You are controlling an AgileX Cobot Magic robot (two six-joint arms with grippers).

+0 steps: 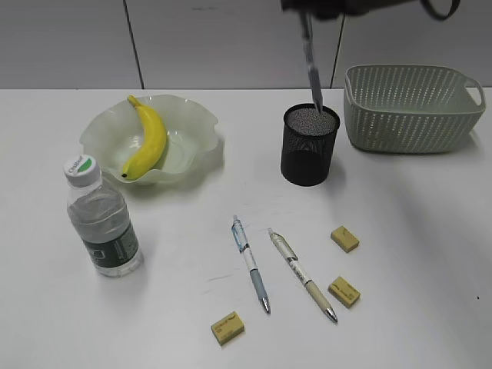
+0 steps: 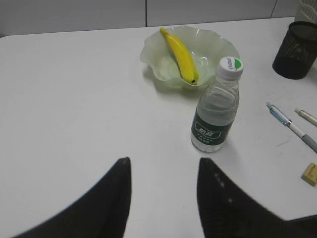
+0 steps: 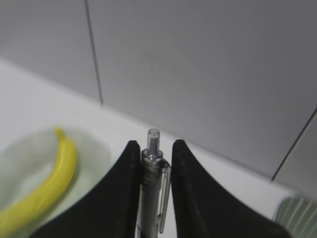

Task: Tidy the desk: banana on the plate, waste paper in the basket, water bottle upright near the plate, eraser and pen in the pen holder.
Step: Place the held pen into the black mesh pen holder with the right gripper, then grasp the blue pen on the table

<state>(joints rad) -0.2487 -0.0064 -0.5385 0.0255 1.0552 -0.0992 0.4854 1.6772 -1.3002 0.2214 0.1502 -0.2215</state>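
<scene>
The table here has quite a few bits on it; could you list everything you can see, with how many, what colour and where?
banana: one, yellow, lying in the plate
plate: one, pale green, wavy rim, back left
water bottle: one, clear with dark green label, upright in front of the plate
pen holder: one, black mesh, back centre
basket: one, grey-green, slotted, back right
pens on the table: two, lying side by side, front centre
erasers: three, yellowish, around the pens
held pen: one, upright over the pen holder
desk: one, white
left gripper: black, open, hovering near the bottle
right gripper: black, shut on the held pen
</scene>
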